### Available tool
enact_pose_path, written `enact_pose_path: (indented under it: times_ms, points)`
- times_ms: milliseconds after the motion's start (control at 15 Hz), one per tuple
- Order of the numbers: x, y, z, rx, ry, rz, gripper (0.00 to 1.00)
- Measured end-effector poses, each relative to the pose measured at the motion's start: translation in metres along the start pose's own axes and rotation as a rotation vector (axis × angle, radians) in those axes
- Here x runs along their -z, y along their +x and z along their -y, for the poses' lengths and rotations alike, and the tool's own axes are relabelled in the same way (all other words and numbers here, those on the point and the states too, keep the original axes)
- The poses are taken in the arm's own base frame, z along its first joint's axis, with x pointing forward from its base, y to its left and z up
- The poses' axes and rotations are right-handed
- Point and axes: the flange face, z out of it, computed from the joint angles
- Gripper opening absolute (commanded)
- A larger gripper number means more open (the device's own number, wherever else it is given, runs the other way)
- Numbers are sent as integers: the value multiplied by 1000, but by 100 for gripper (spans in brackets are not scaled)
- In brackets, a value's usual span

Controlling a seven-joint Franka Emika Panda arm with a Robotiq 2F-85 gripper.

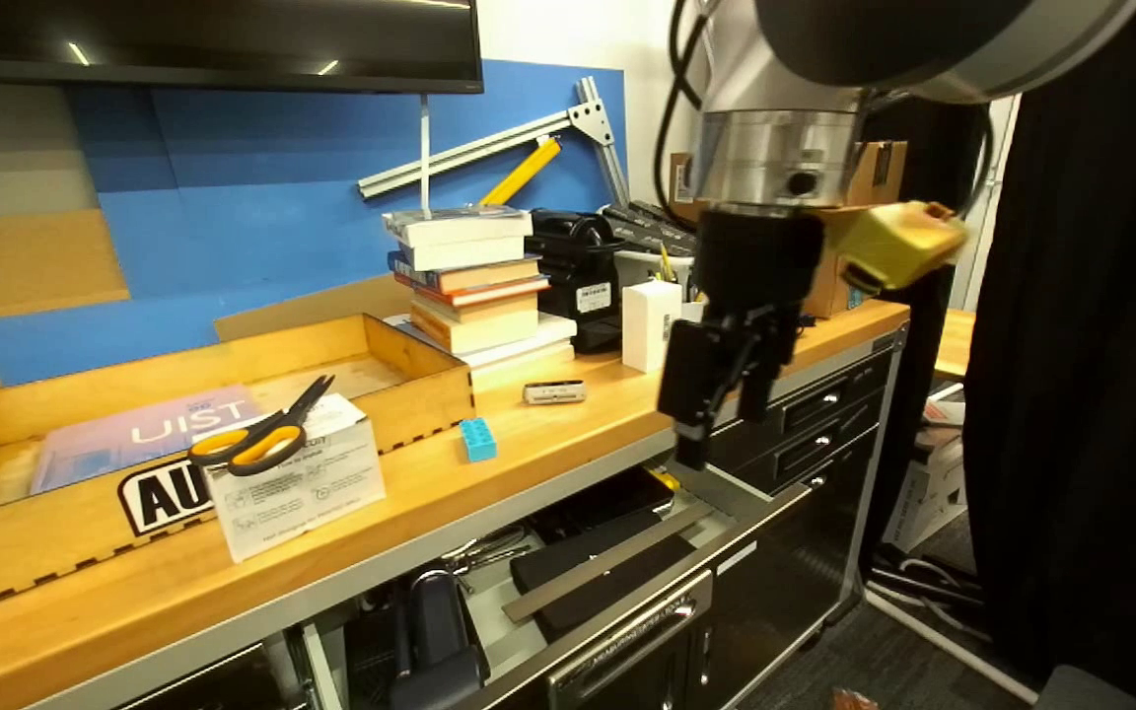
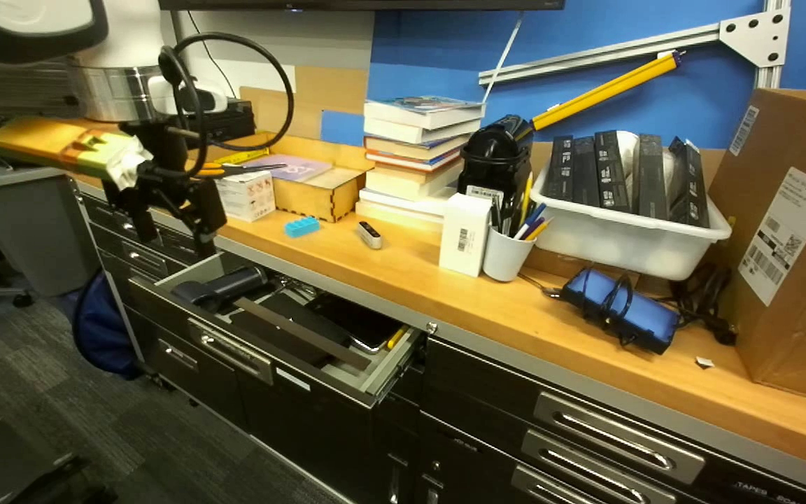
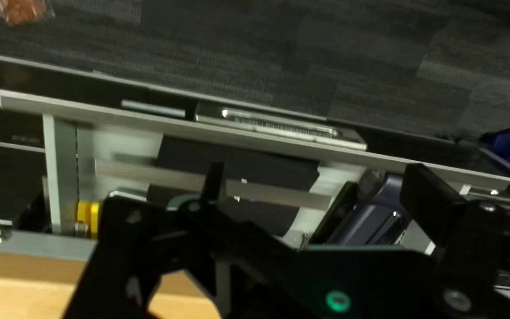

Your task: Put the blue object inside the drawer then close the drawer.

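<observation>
The blue object is a small light-blue block (image 1: 477,440) on the wooden worktop, beside the wooden tray's corner. It also shows in an exterior view (image 2: 301,226). It is out of view in the wrist view. The drawer (image 1: 617,616) below the worktop is pulled open, as both exterior views show (image 2: 249,344). Its front rim crosses the wrist view (image 3: 255,133). My gripper (image 1: 723,424) is open and empty, its fingers apart and pointing down above the drawer area, away from the block. It also shows in an exterior view (image 2: 174,238) and the wrist view (image 3: 314,177).
The drawer holds a dark tool (image 2: 224,288), black flat items and a metal strip (image 3: 210,184). On the worktop stand a white box (image 1: 297,483) with scissors (image 1: 262,439), a wooden tray (image 1: 430,394), books (image 2: 417,161), a small white device (image 1: 554,392) and a pen cup (image 2: 508,255).
</observation>
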Motion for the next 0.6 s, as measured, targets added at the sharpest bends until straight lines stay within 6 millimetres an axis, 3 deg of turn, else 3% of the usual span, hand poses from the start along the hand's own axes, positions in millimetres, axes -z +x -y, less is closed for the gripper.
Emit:
enact_pose_path:
  times_ms: [333, 600]
  points:
    - [-18, 89, 52, 39, -123, -107, 100]
    - [-49, 139, 73, -13, -222, -191, 100]
